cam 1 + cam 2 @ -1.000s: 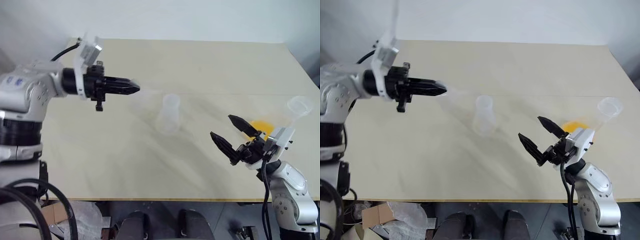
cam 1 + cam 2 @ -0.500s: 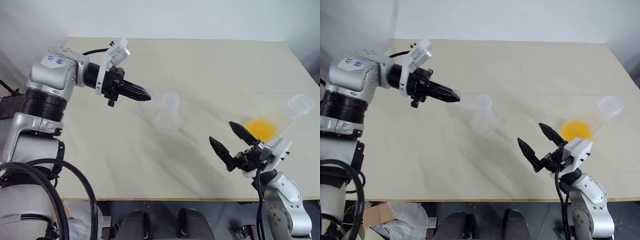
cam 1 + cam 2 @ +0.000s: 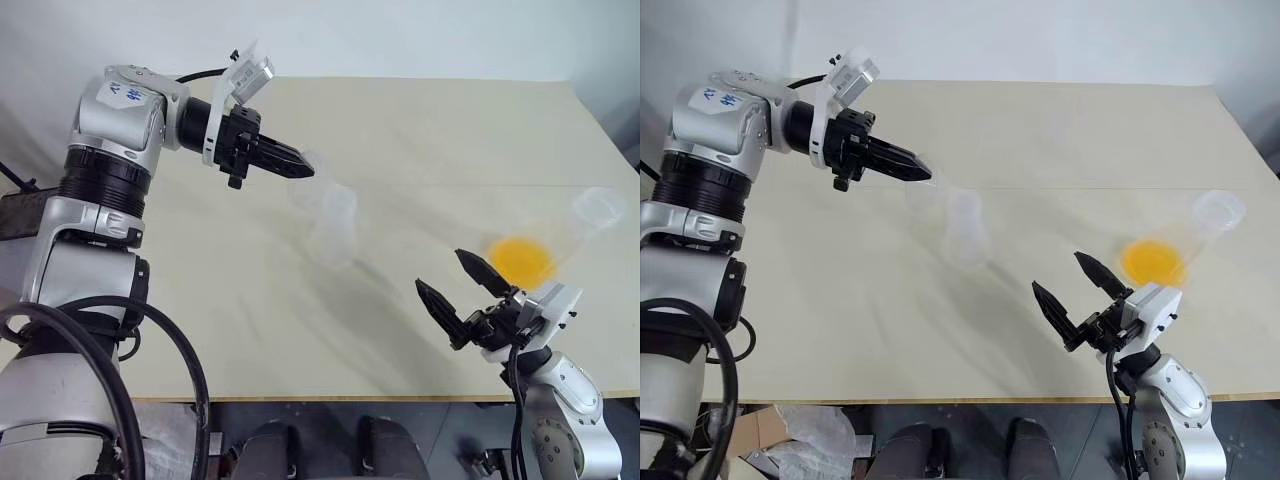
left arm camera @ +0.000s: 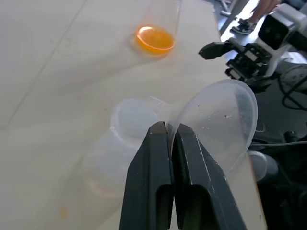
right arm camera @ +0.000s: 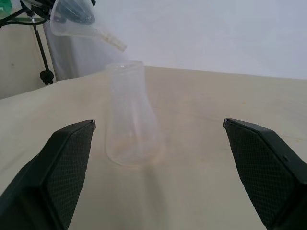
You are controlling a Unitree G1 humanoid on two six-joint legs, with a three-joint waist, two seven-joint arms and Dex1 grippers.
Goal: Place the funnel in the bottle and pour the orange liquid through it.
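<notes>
My left gripper [image 3: 306, 171] is shut on the rim of the clear funnel [image 4: 218, 117], held in the air over the table. The funnel's stem [image 5: 113, 43] slants down toward the mouth of the bottle [image 3: 334, 228], ending just above it and apart from it. The bottle stands upright in the middle of the table. The orange liquid [image 3: 522, 260] lies pooled in a wider clear flask [image 3: 598, 208] standing upright at the right. My right gripper [image 3: 459, 289] is open near the front right edge, empty, a little short of that flask.
The tan table [image 3: 420, 130] stretches wide behind and to the left of the bottle. Its front edge [image 3: 330, 398] runs just below my right gripper. A wall rises behind the far edge.
My left arm has swung the funnel rightward, from well left of the bottle to just above its neck. The right gripper has barely shifted.
</notes>
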